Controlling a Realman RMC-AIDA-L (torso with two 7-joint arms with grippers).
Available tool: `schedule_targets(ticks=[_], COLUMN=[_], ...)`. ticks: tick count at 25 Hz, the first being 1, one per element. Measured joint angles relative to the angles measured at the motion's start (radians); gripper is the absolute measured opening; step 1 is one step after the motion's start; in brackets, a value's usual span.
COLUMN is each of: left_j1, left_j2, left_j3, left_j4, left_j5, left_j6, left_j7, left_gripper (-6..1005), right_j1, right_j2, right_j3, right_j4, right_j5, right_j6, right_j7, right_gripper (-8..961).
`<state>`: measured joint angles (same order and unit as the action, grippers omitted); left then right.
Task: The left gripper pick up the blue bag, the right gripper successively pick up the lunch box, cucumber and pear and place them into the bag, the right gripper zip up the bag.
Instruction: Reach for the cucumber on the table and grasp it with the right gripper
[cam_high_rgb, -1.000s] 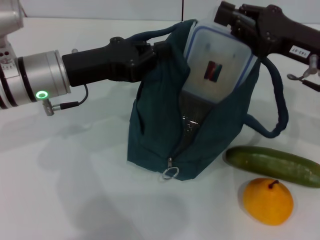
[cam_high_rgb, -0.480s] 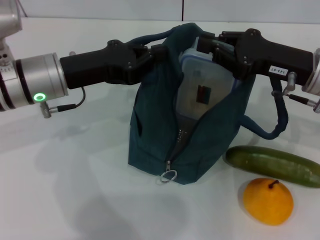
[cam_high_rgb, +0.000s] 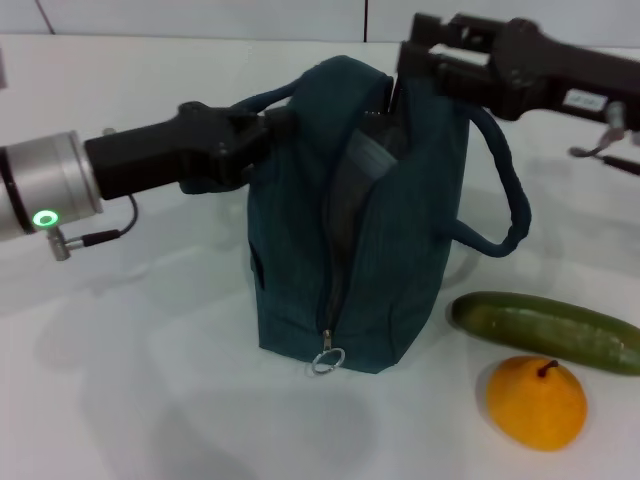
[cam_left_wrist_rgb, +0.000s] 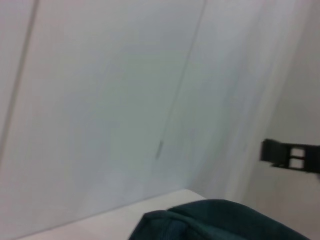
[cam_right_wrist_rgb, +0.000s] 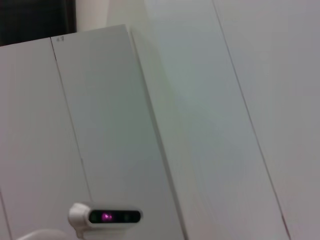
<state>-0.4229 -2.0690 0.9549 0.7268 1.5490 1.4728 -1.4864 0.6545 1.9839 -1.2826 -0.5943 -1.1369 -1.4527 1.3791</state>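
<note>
Nearest you, toward the worktop's (cam_high_rgb: 150, 400) front right corner, sits the pear (cam_high_rgb: 536, 402), upright with its dark stem on top. Just behind it the cucumber (cam_high_rgb: 545, 328) lies flat, running from near the bag's foot out to the right edge; pear and cucumber look almost touching.

In the middle of the worktop you have the blue bag (cam_high_rgb: 350, 250) standing upright on its base. Its zipper runs down the front face and is parted along most of its length, with the metal ring pull (cam_high_rgb: 327, 359) hanging low by the front bottom edge. Through the slit you can see grey lining and a pale edge near the top, which may be the lunch box (cam_high_rgb: 372, 158); little of it shows, so you cannot be sure. One loop handle droops off the bag's right side.

The left gripper (cam_high_rgb: 268, 128) reaches in from the left edge and is clamped on the cloth at the upper left of the bag, holding it up.

Farthest back, the right gripper (cam_high_rgb: 408, 62) comes in from the right edge and hangs at the top of the bag's mouth. Its fingers stand apart with nothing between them.

The left wrist view gives you the bag's top, some of the worktop, a black gripper part and a distant wall; the right wrist view shows walls and a white camera unit.
</note>
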Motion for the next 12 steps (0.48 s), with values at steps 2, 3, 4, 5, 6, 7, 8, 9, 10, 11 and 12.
schedule_targets(ticks=[2, 3, 4, 5, 6, 7, 8, 9, 10, 11, 12], left_j1=[0.013, 0.023, 0.034, 0.034, 0.052, 0.054, 0.06, 0.063, 0.066, 0.068, 0.069], left_j2=[-0.002, -0.004, -0.004, -0.004, -0.003, -0.002, 0.0, 0.002, 0.004, 0.006, 0.009], left_j3=[-0.022, -0.03, -0.032, -0.032, -0.034, -0.034, -0.034, -0.034, -0.034, -0.035, -0.035], left_j4=[0.0, -0.001, -0.001, -0.001, 0.001, 0.002, 0.002, 0.002, 0.002, 0.002, 0.003], left_j5=[0.001, 0.001, 0.001, 0.001, -0.003, -0.004, -0.007, -0.01, -0.013, -0.016, -0.018], left_j6=[0.001, 0.003, 0.005, 0.005, 0.012, 0.015, 0.024, 0.034, 0.044, 0.054, 0.063], left_j7=[0.005, 0.01, 0.014, 0.014, 0.02, 0.02, 0.02, 0.02, 0.02, 0.02, 0.02], left_gripper=[34, 34, 34, 34, 34, 34, 34, 34, 34, 34, 34], right_j1=[-0.017, -0.024, -0.032, -0.041, -0.053, -0.062, -0.071, -0.076, -0.08, -0.081, -0.082], right_j2=[-0.019, -0.028, -0.037, -0.045, -0.054, -0.059, -0.062, -0.064, -0.064, -0.064, -0.063], right_j3=[0.003, 0.005, 0.005, 0.006, 0.007, 0.009, 0.017, 0.031, 0.049, 0.071, 0.092], right_j4=[-0.044, -0.066, -0.091, -0.114, -0.146, -0.165, -0.18, -0.189, -0.196, -0.202, -0.209], right_j5=[-0.012, -0.021, -0.032, -0.042, -0.059, -0.073, -0.087, -0.106, -0.124, -0.149, -0.172], right_j6=[-0.017, -0.024, -0.03, -0.032, -0.032, -0.031, -0.029, -0.028, -0.028, -0.029, -0.03], right_j7=[0.034, 0.049, 0.066, 0.082, 0.102, 0.113, 0.12, 0.125, 0.127, 0.128, 0.132], right_gripper=[319, 339, 359, 379, 437, 496, 554, 552, 550, 549, 547])
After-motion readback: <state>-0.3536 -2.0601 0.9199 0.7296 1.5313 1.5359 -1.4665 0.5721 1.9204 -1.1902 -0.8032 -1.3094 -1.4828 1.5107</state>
